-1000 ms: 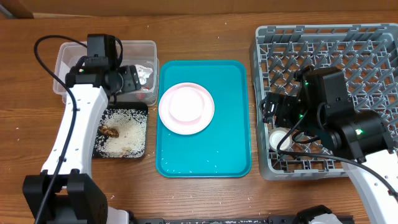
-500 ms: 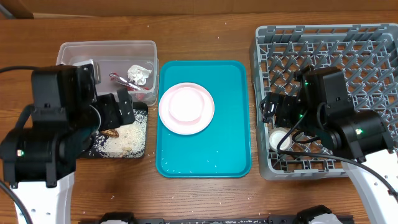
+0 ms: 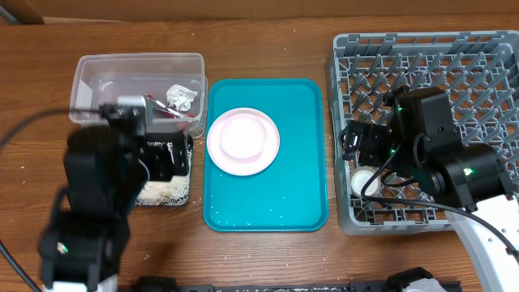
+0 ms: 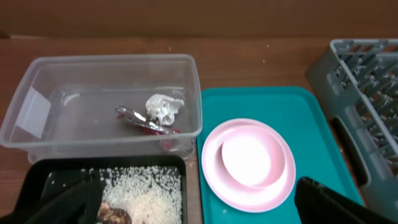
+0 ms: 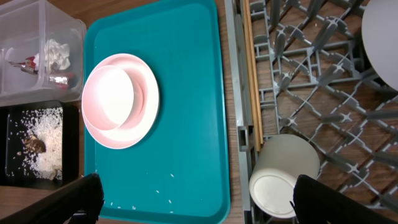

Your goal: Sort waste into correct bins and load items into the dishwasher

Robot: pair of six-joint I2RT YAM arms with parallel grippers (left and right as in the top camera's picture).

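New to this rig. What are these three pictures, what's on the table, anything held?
Two robot arms at a wooden table. One picture looks down from above; the other two come from wrist cameras, with that arm's own fingers dark in the bottom corners. On the table: a clear bin of crumpled waste, a black tray of rice, a teal tray with a pink plate and bowl, a grey dishwasher rack holding a white cup. The left end effector and right end effector are open, holding nothing.
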